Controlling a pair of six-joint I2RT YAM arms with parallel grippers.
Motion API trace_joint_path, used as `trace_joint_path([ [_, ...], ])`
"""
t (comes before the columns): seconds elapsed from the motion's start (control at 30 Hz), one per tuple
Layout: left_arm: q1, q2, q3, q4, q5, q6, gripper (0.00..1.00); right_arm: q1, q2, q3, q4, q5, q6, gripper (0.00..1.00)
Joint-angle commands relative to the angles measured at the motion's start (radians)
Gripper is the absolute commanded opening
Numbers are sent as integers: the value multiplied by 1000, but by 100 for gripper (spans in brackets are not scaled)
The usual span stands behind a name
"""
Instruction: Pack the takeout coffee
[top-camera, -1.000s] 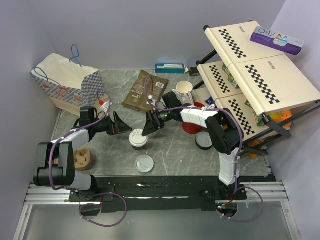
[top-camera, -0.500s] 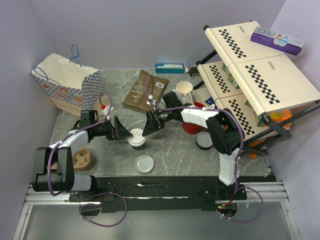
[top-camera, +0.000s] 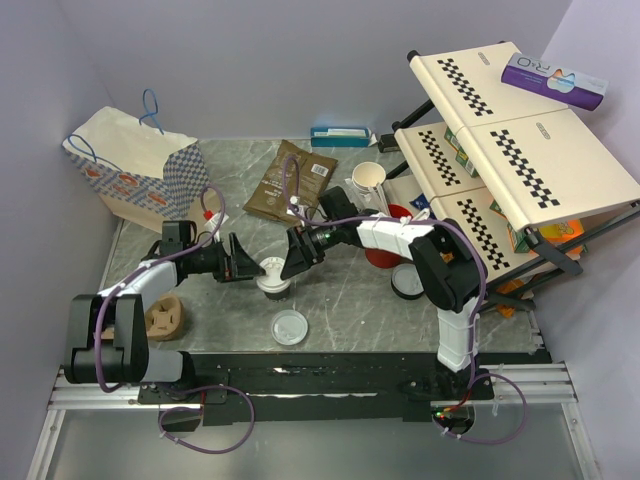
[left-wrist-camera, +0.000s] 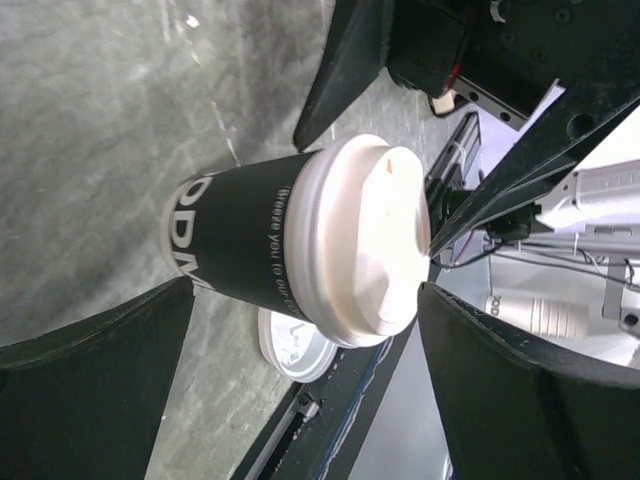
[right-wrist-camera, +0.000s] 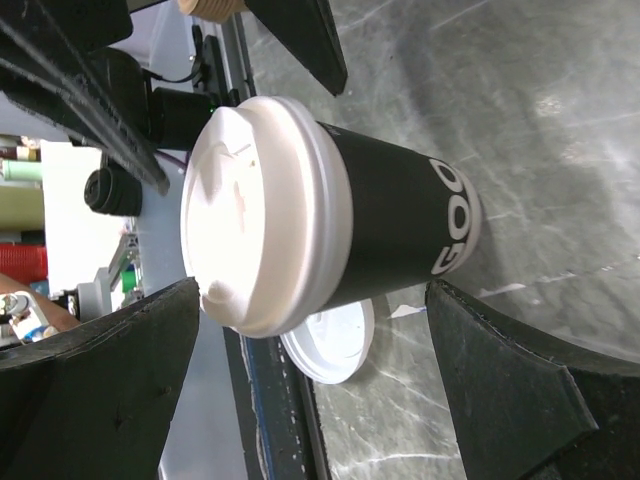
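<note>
Your takeout coffee (top-camera: 275, 277), a dark cup with a white lid, stands upright near the middle of the desk (top-camera: 350, 300). Your left tool (top-camera: 245, 268) faces it from the left and your right tool (top-camera: 293, 260) from the right, both close beside it. Each tool is spread wide with nothing in its grasp. In each wrist view the cup sits between the fingers without touching them. A loose white lid (top-camera: 289, 326) lies flat just nearer than the cup. The paper bag (top-camera: 130, 165) stands at the far left.
</note>
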Motion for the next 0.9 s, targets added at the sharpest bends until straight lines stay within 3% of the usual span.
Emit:
trace_joint_path([
  [0.0,-34,2,16,16,51,15,99,10,-70,-1,14,-21,-7,100],
  [0.43,-81,88,47,54,87,3,99,27,-83,-18,53,-41,-6,100],
  [0.87,-81,146,105,150,28,-65,99,43,-109,6,-44,142,-43,100],
])
